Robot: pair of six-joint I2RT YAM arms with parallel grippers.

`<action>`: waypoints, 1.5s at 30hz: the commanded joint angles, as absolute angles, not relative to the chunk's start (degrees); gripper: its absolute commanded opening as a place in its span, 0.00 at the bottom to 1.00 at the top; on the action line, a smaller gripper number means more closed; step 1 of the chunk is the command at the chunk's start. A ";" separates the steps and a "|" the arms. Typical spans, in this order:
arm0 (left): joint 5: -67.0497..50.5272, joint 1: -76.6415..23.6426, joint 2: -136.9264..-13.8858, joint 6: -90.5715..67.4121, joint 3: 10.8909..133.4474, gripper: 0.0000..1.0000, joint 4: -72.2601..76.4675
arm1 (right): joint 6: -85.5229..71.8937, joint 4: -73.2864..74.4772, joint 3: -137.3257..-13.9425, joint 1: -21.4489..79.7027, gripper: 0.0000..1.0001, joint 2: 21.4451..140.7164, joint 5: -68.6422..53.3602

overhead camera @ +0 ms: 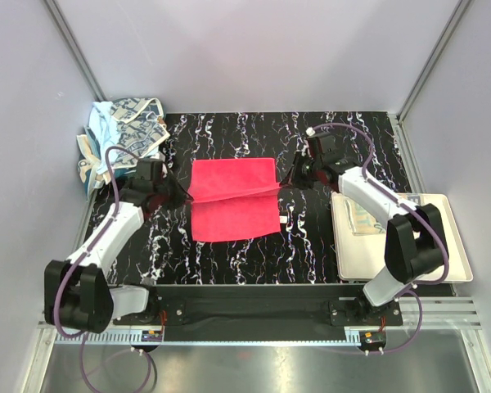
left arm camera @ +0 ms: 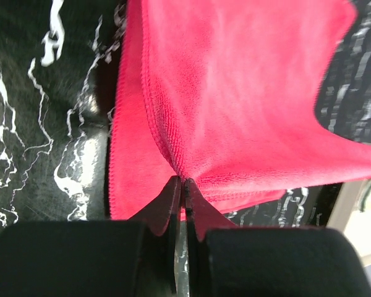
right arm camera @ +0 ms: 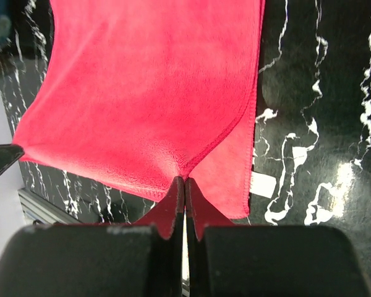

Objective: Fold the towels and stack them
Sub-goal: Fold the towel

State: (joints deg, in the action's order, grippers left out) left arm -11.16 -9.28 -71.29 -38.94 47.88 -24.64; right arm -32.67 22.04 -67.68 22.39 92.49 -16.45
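Left gripper (left arm camera: 183, 180) first: its jaws were pressed together with only a sliver between them, and a pinch of the pink-red towel (overhead camera: 233, 214) was caught in that sliver at the cloth's left edge. The stitched hem ran straight up from the fingertips in the left wrist view. One layer was lifted and stretched off to the right, and another layer lay flat beneath it on the black marbled table (overhead camera: 311, 254).

Over to the right gripper (right arm camera: 184, 179), and it was the same story mirrored. The jaws were clamped tight on the towel's right edge, and the fabric puckered where it went into the tips. A small white label (right arm camera: 261, 184) showed on the lower layer just beside that hold.

From above, the two grippers faced each other across the towel. A taut ridge ran between them across the cloth. The towel sat in the middle of the table, and its near part was spread flat toward the arm bases.

Further out, the far left corner held a loose heap of other towels (overhead camera: 123, 135). Light blue, cream with letters and a dark-blue pattern were all bunched together there. On the right, a cream tray (overhead camera: 454, 262) lay beside the right arm. A pale folded cloth (overhead camera: 362, 217) rested on its far left part, partly hidden by the arm.
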 commanded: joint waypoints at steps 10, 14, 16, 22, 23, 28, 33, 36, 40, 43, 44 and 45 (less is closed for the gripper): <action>-12.39 -9.14 -67.50 -37.18 44.30 0.07 -25.49 | -32.52 22.77 -64.61 22.41 0.00 86.84 -15.64; -12.92 -9.14 -68.29 -37.00 42.19 0.07 -24.61 | -33.31 20.22 -60.39 23.29 0.00 88.15 -17.40; -13.62 -9.05 -69.25 -37.00 41.05 0.07 -23.65 | -33.75 18.56 -58.11 23.55 0.00 88.94 -17.93; -14.59 -9.14 -72.24 -37.18 38.67 0.08 -21.98 | -34.01 16.44 -55.64 24.17 0.00 92.02 -19.16; -14.59 -9.23 -72.59 -37.26 38.50 0.08 -21.97 | -33.93 16.26 -55.63 24.26 0.00 92.98 -19.33; -14.50 -9.75 -74.18 -37.35 38.14 0.09 -22.41 | -33.93 15.12 -54.84 24.61 0.00 95.01 -20.04; -14.50 -9.76 -75.58 -36.65 39.55 0.10 -24.87 | -33.75 14.59 -54.14 24.61 0.01 95.98 -20.30; -15.38 -9.76 -76.37 -35.86 40.86 0.11 -26.80 | -33.75 14.59 -53.96 24.79 0.02 96.50 -20.57; -15.73 -9.84 -77.34 -34.28 42.54 0.12 -29.87 | -33.49 14.76 -53.61 24.79 0.08 96.07 -21.09; -15.99 -9.76 -77.43 -33.40 43.15 0.12 -30.85 | -33.14 15.21 -53.44 25.14 0.12 95.63 -21.27; -16.17 -9.76 -77.61 -33.14 43.24 0.13 -31.02 | -32.87 15.47 -53.52 25.22 0.13 95.54 -21.36; -16.17 -9.84 -77.52 -32.70 43.16 0.13 -31.29 | -32.70 15.82 -53.26 25.31 0.13 95.36 -21.36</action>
State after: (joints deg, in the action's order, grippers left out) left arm -14.87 -9.69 -77.43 -34.94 40.97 -29.08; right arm -33.80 16.14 -53.67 24.60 96.31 -20.69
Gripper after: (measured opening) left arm 0.123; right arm 0.127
